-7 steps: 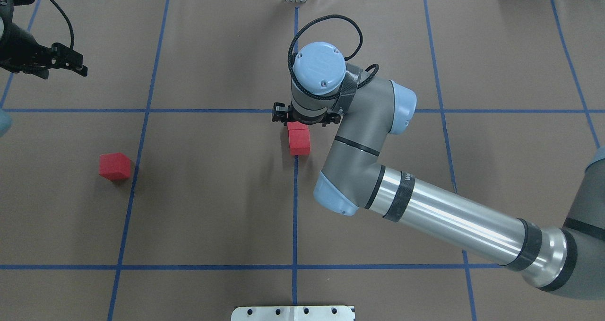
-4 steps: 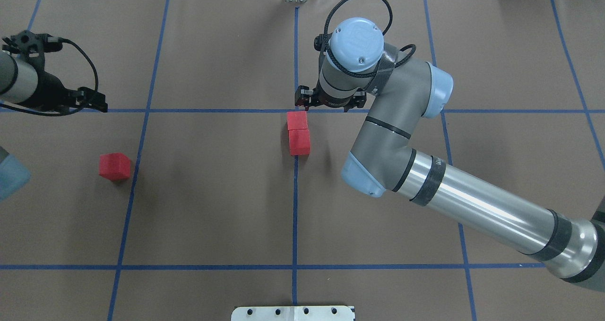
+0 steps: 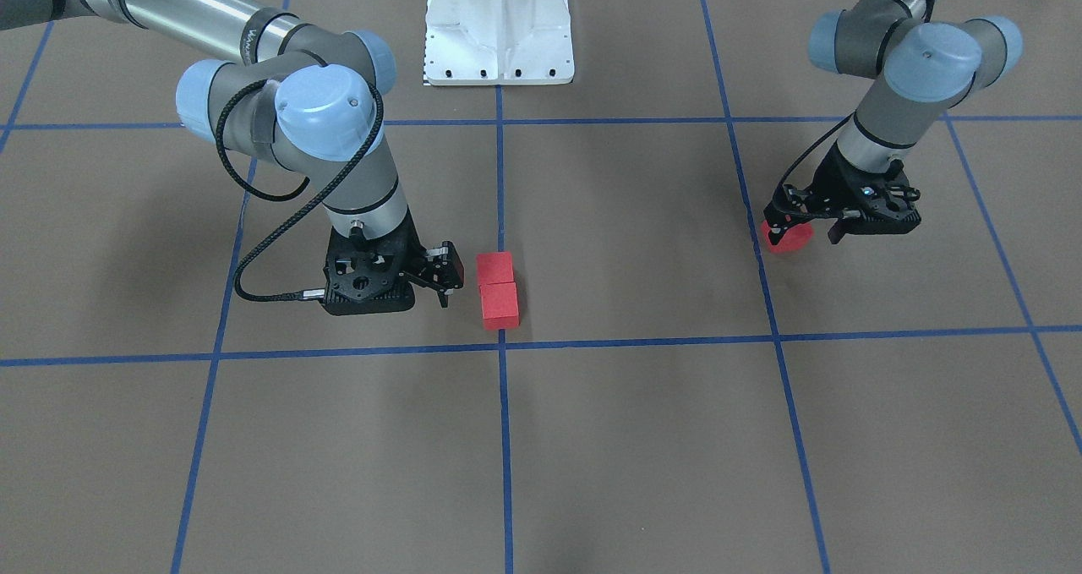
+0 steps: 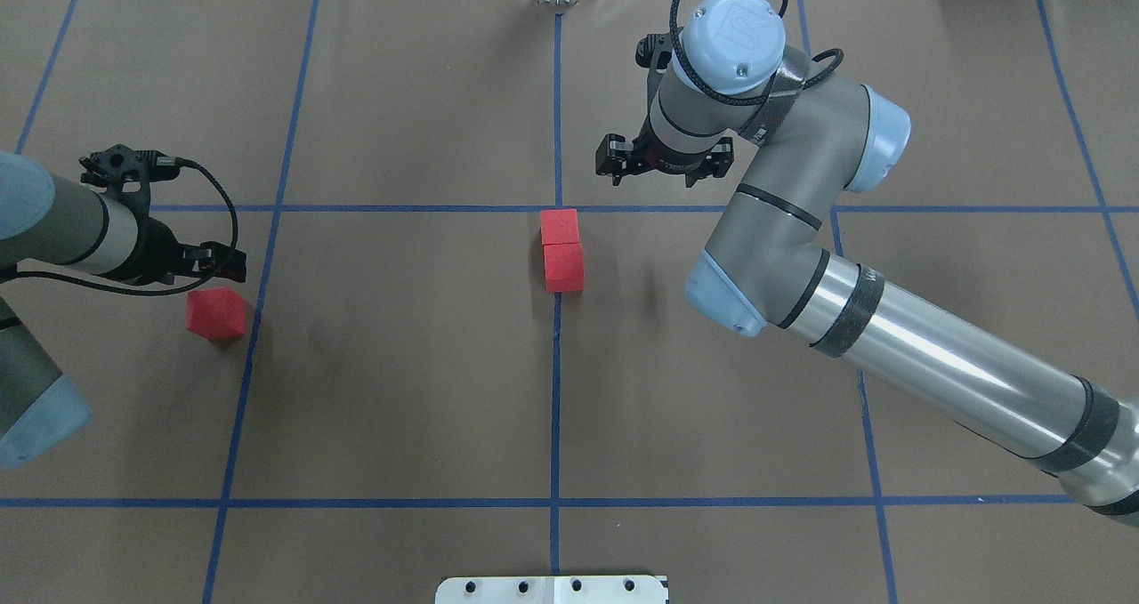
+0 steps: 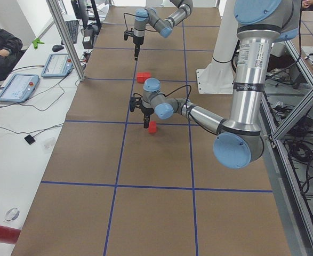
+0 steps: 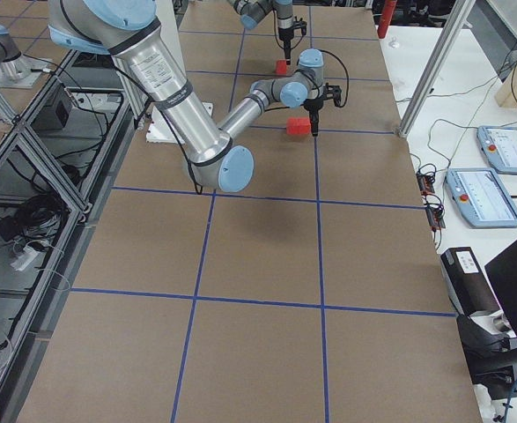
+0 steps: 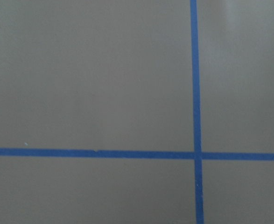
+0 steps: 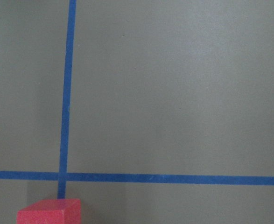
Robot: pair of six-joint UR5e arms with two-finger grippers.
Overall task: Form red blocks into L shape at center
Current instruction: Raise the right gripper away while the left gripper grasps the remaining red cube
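Note:
Two red blocks [image 4: 560,227] [image 4: 564,268] lie touching in a straight line just on the robot's side of the center crossing [image 4: 557,208]; they also show in the front view [image 3: 495,268] [image 3: 499,303]. My right gripper [image 3: 445,291] is open and empty, beside them and apart; in the overhead view [image 4: 665,166] it sits beyond the tape line. One block's corner shows in the right wrist view [image 8: 50,211]. The third red block [image 4: 215,312] lies far to the left. My left gripper [image 3: 803,229] is open and hovers right over it, partly hiding it [image 3: 786,237].
The white robot base [image 3: 499,24] stands at the table's near edge [image 4: 552,589]. Blue tape lines grid the brown floor. The left wrist view holds only a tape crossing [image 7: 196,155]. Tablets and a seated person [image 5: 1,45] are beside the table.
My right gripper has let go of the far center block and moved away to the right and beyond the tape line. My left arm has swung in over the lone block.

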